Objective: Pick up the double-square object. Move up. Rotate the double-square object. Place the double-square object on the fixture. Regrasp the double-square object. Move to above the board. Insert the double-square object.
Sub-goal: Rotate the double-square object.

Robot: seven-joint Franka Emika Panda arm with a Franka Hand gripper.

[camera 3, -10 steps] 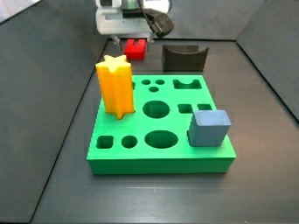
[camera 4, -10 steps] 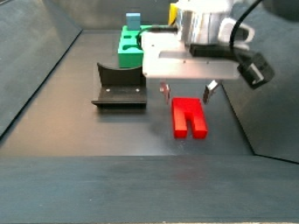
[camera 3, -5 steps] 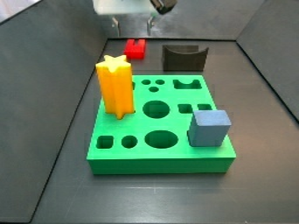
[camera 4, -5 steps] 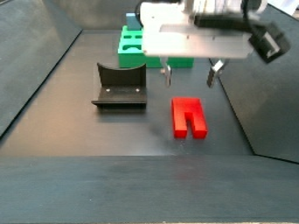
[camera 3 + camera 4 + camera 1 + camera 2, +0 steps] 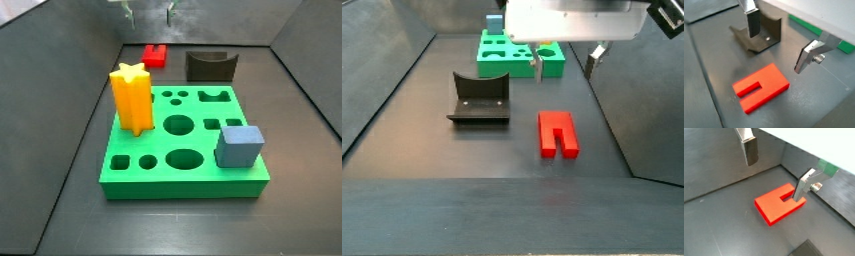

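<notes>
The hand (image 5: 565, 62) hangs high above the floor of the enclosure with its two silver fingers (image 5: 809, 56) spread apart and nothing between them, so it is released and empty. The double-square object (image 5: 557, 133) lies flat on the dark floor, below the hand, and it touches neither finger; in both wrist views (image 5: 781, 203) the red piece shows its slot, which opens at one end. It lies free, with clear floor around it, and this probably makes it easy for the fingers to come down on its two long sides. The fixture (image 5: 478, 99) stands just beside the red piece, apart from it, with its upright wall and base plate facing it; I judge this short way is useful, because the piece must be set there for the regrasp. The board (image 5: 182, 140) lies beyond the fixture, toward the other end of the floor. It carries a yellow star prism (image 5: 131, 97) near one edge and a grey-blue cube (image 5: 241, 146) near a corner, and several holes are open. To my judgement the pick-up is not yet done, and the hand is aligned over the piece but too high to grasp it.
</notes>
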